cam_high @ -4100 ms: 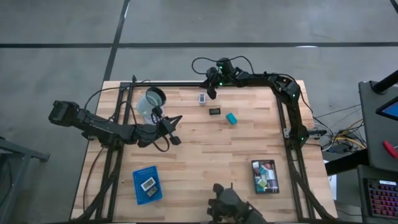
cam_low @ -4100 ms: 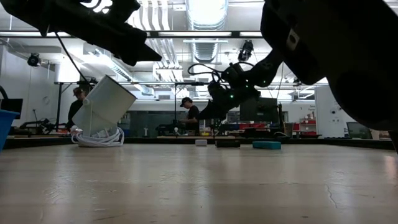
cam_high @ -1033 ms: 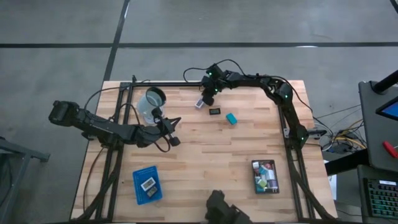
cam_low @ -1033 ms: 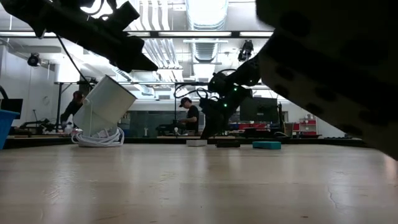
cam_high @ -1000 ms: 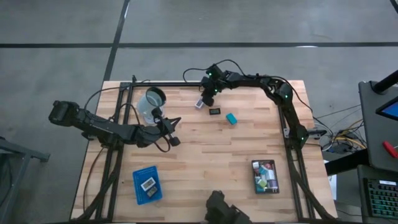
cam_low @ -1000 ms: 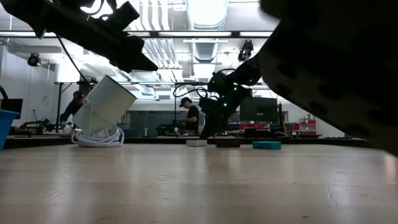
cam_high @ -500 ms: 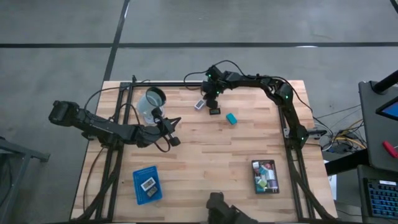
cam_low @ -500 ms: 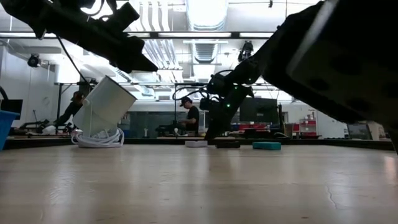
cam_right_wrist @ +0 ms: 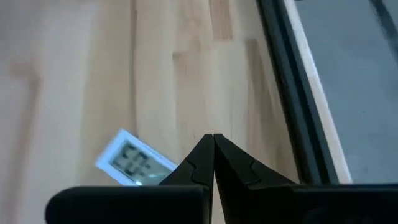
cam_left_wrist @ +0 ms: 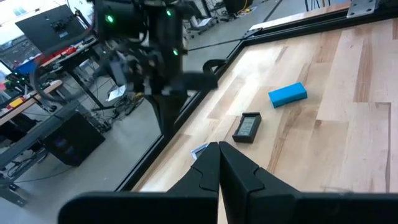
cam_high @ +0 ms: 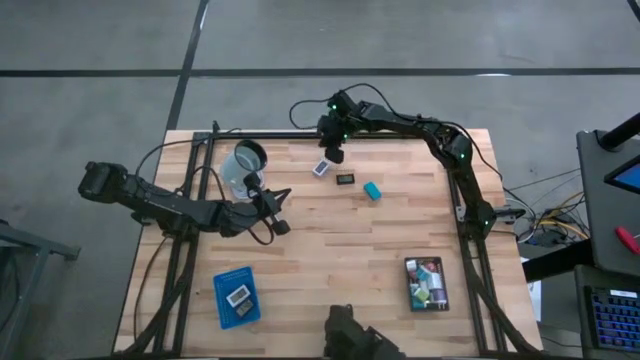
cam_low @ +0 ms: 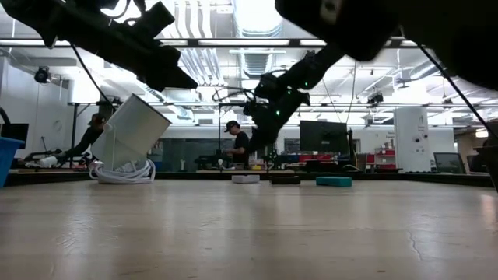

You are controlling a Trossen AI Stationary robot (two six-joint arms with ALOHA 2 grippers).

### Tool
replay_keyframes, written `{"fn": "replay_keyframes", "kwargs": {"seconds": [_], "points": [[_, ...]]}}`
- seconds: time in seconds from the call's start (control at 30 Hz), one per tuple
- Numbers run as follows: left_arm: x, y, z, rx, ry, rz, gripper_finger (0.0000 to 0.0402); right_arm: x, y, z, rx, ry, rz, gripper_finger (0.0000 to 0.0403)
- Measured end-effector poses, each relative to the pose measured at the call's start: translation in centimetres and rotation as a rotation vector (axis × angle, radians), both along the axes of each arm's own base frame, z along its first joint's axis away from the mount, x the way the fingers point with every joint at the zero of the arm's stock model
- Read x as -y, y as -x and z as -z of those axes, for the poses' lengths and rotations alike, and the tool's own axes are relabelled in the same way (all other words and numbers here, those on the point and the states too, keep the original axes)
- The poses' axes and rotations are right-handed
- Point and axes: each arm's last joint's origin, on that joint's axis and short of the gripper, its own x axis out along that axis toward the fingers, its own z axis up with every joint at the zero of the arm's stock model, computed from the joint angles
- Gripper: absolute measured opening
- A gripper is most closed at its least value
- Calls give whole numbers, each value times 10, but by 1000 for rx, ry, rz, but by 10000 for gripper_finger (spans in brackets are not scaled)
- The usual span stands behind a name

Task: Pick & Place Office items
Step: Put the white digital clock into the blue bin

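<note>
My right gripper (cam_high: 336,155), fingers pressed together and empty, hangs near the far edge of the pale plank table (cam_high: 330,250). Just beside it lie three items: a flat white rectangle (cam_high: 322,168), a flat dark rectangle (cam_high: 345,179) and a teal block (cam_high: 371,190). My left gripper (cam_high: 281,225), also closed and empty, has a pale container beside it.

We see a grey concrete floor (cam_high: 100,40) crossed by dark seams around the wooden table (cam_high: 330,250). Across the room, long ceiling lights (cam_low: 257,15) glow above pipes, dark monitors (cam_low: 323,134) stand on benches, and a person (cam_low: 240,144) stands among them.
</note>
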Motion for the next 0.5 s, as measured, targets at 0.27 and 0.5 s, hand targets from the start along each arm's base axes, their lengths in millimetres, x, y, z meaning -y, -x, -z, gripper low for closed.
{"fn": "replay_keyframes", "kwargs": {"seconds": [0.27, 0.5], "points": [[0, 1, 3, -18, 18, -10, 5, -22, -7, 4, -26, -106, -41, 8], [0, 2, 4, -17, 30, -16, 5, -33, -10, 13, -56, -156, -21, 8]]}}
